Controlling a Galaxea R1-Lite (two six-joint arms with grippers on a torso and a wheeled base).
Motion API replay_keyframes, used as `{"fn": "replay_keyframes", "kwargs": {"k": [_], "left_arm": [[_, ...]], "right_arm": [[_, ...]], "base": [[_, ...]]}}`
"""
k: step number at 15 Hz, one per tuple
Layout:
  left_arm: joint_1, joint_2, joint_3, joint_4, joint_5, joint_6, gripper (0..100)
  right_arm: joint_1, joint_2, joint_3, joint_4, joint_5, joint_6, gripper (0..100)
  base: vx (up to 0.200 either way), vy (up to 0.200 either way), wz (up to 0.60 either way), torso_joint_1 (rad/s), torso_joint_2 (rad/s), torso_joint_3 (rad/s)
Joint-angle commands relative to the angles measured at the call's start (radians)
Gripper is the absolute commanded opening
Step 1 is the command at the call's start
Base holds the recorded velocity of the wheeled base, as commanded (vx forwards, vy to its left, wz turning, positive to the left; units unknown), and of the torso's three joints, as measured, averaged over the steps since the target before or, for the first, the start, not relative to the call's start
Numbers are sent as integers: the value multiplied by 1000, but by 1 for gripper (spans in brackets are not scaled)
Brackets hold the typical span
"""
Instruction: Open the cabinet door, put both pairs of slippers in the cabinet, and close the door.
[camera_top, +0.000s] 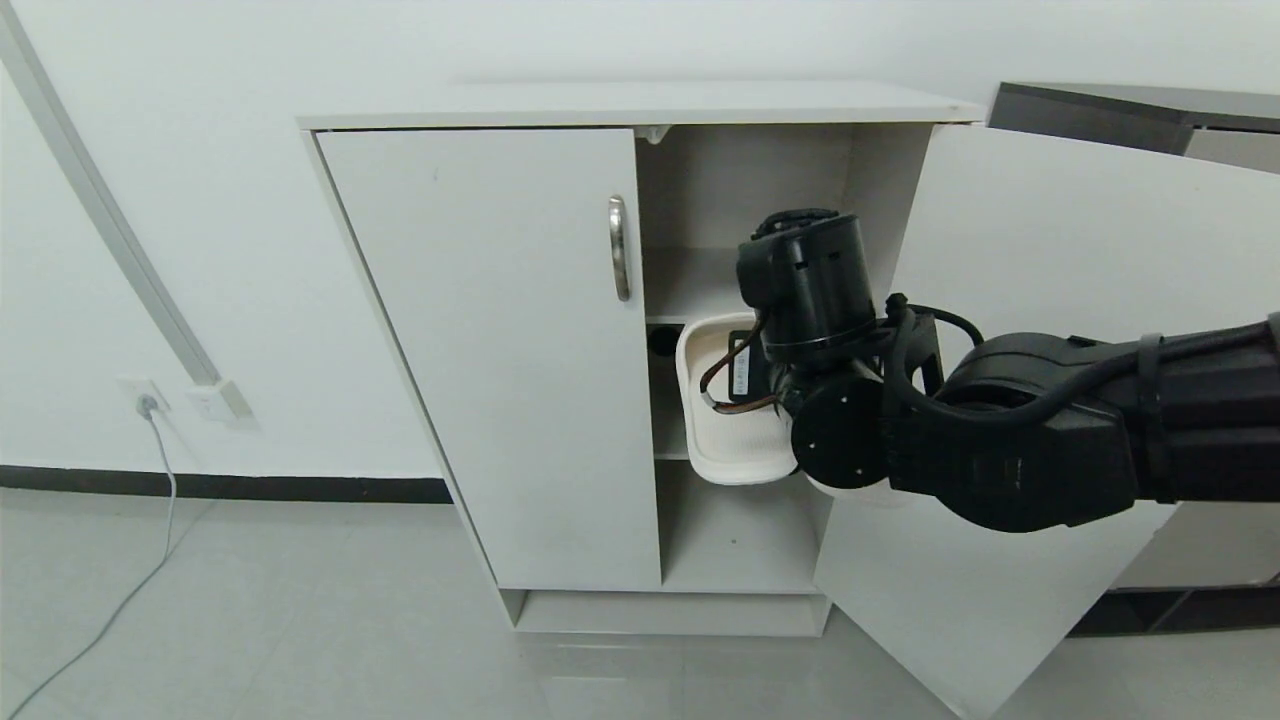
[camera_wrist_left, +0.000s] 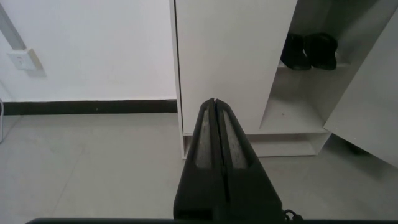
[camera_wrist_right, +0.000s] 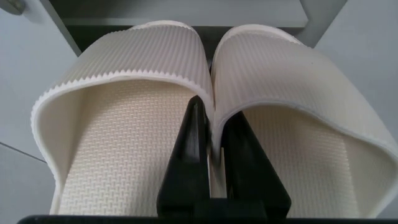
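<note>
Slippers of the cream pair (camera_wrist_right: 124, 62) are pinched by their two touching inner edges in the right tool (camera_wrist_right: 213, 118), which is closed tight on them. In the head view they hang in the cabinet's (camera_top: 640, 105) open half, at five o'clock from the handle (camera_top: 619, 248) of the closed left door and level with the middle compartment. A black pair (camera_wrist_left: 309, 51) already lies on a shelf inside. The right door (camera_top: 1050, 300) stands wide at three o'clock of the opening. The left tool (camera_wrist_left: 213, 106) is closed on nothing, well apart from the cabinet.

The step in hand looks like stowing the second pair. Next the arm should go deeper, lower the slippers onto free shelf space, perhaps the bare bottom board at six o'clock, then let go and back out before the door is closed.
</note>
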Motion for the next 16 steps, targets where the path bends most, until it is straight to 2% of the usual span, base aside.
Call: {"fn": "replay_keyframes", "kwargs": {"k": [1,3,15,16], "left_arm": [[0,0,0,0,0,0,0],[0,1,0,0,0,1,0],[0,1,0,0,0,1,0],[0,0,0,0,0,0,0]], "right_arm": [[-1,9,-4,-2,0,0,0],[-1,9,-6,-2,0,-2,0],[-27,26,-6,-10,0,-17,0],[-30,26,-4,-8,0,-16,0]], "base": [[0,0,0,0,0,0],[0,0,0,0,0,0],[200,0,0,0,3,2],[0,0,0,0,0,0]]}}
